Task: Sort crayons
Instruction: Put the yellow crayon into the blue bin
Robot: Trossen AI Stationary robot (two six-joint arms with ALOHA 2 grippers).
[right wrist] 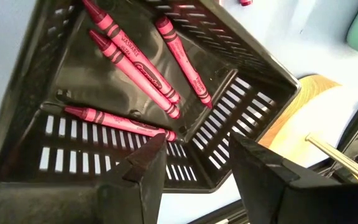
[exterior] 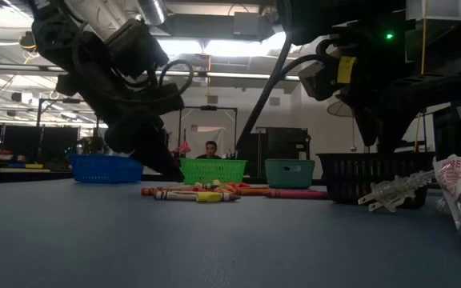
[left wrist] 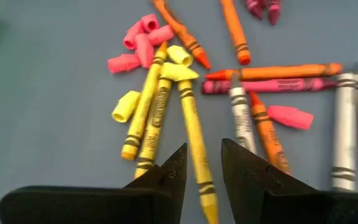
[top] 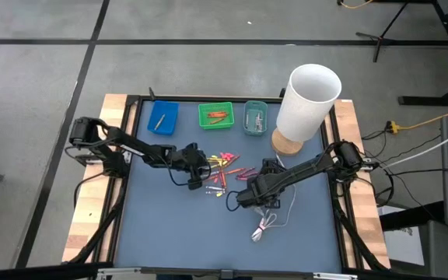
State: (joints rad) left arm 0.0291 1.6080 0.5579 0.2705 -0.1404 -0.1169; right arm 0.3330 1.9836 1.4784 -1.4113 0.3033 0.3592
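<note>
- The loose crayons (top: 225, 165) are scattered in a small heap near the middle of the bench (top: 162, 233), well short of the row of trays along its far edge.
- The left end effector (left wrist: 201, 171) is held low over that heap, its fingers apart and straddling a yellow crayon (left wrist: 194, 137); the fingers do not yet press on it, so this is judged a line-up for a pick.
- Pink, orange, white and further yellow crayons, plus pink pencil-cap erasers, are seen just beside it, so a neighbour could be caught in the closing.
- The right end effector (right wrist: 194, 165) is held with fingers apart and empty over a black slotted basket (right wrist: 55, 74), in which four pink crayons (right wrist: 135, 65) are already laid; a drop there seems finished.
- A blue tray (top: 162, 117), a green tray (top: 215, 116) and a teal tray (top: 256, 118) are set along the far edge, seemingly one colour group each.
- A white cylinder (top: 308, 101) is stood at the far right corner.
</note>
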